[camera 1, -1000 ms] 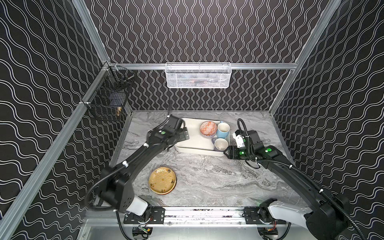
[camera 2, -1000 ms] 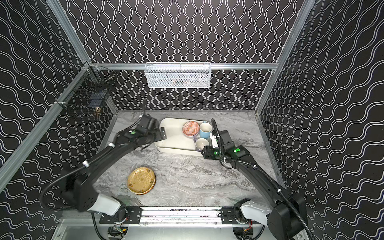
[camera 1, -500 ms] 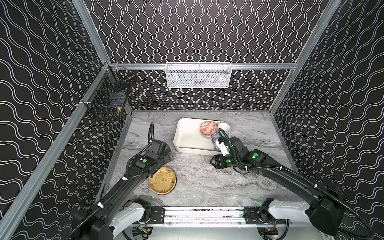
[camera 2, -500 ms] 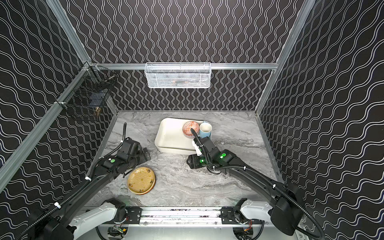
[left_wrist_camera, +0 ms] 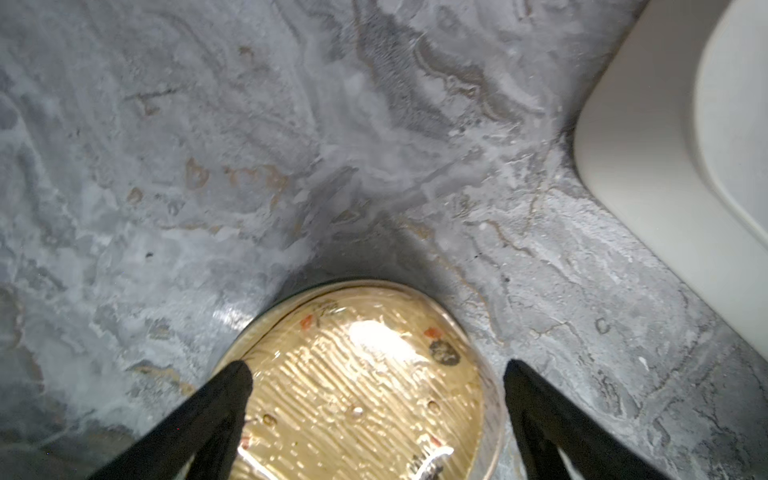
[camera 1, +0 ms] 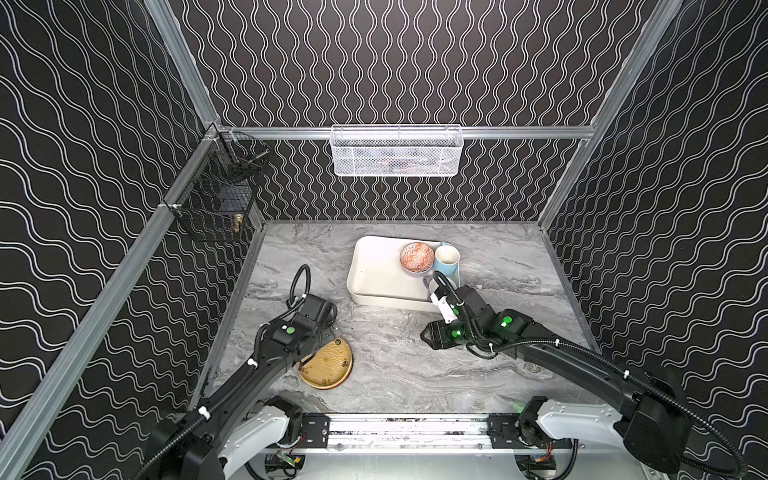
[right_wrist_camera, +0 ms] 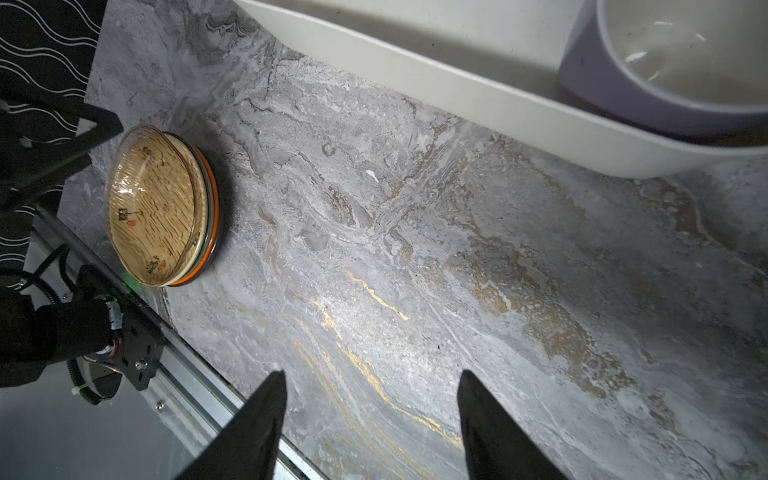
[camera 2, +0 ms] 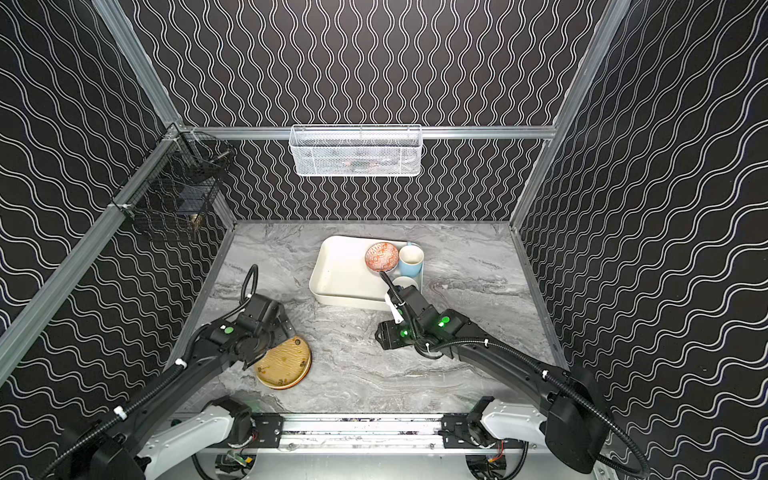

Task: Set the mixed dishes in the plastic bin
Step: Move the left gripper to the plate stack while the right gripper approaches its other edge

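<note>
The grey marble table (camera 1: 415, 374) is the biggest thing I have in view, and both claws hang over it. Next comes the plastic bin (camera 1: 374, 270). It lies near my right claw (right_wrist_camera: 372, 374), on that claw's back-wall side. It is well apart from my left claw (left_wrist_camera: 376, 368), further back and toward the right arm.

The stack of plates (camera 1: 328, 365) sits outside the bin, directly under my left claw and well to the left of the right one across bare marble. The tan-gold patterned plate (left_wrist_camera: 357, 390) tops the stack. The right wrist view shows the edge of an orange plate (right_wrist_camera: 212, 224) and darker edges beneath it.

Inside the bin, beyond the right claw, stands the orange-white patterned bowl (camera 1: 417, 257) with the light-blue mug (camera 1: 446, 259) just beside it. The lavender mug (right_wrist_camera: 665, 75) is nearest that claw, just inside the bin's near wall.

My left claw is spread wide. One fingertip (left_wrist_camera: 237, 378) hangs over the top plate's edge and the other is outside the rim, above the table. I cannot tell whether either touches. My right claw is parted partway, holding nothing, over bare marble.
</note>
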